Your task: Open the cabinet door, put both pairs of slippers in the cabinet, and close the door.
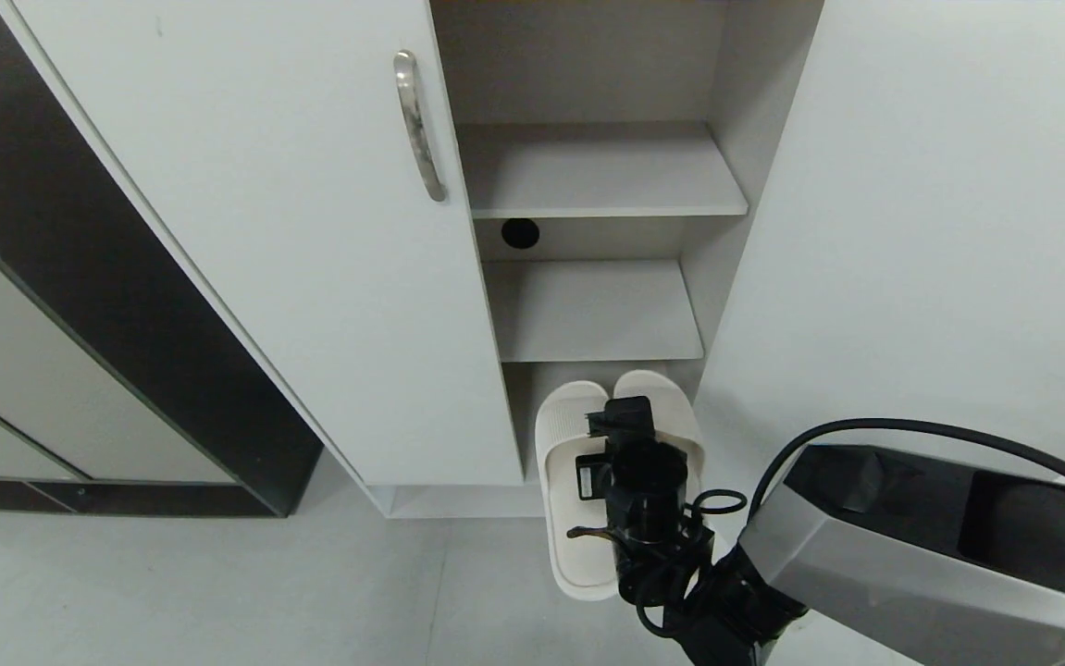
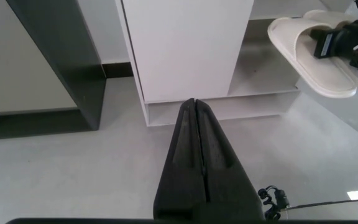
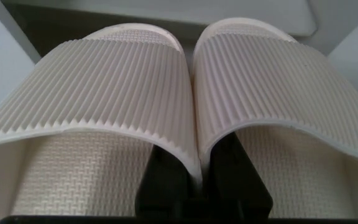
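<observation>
A pair of white ribbed slippers (image 1: 569,444) is held side by side, toes pointing into the cabinet's bottom compartment (image 1: 525,398) and heels out over the floor. My right gripper (image 1: 622,421) is shut on the pair. Its black fingers (image 3: 166,186) reach under the straps and pinch the two inner walls together (image 3: 194,155). In the left wrist view the slippers (image 2: 303,43) hang at the front of the bottom board (image 2: 260,74), with the right gripper (image 2: 337,40) on them. My left gripper (image 2: 195,109) is shut and empty, low over the floor, left of the cabinet opening.
The cabinet's left door (image 1: 291,231) is closed, with a metal handle (image 1: 418,125). The right door (image 1: 911,231) stands swung open. Two bare shelves (image 1: 597,314) (image 1: 601,176) sit above the bottom compartment. A dark panel (image 1: 79,231) stands at the left. Grey floor (image 1: 310,583) lies in front.
</observation>
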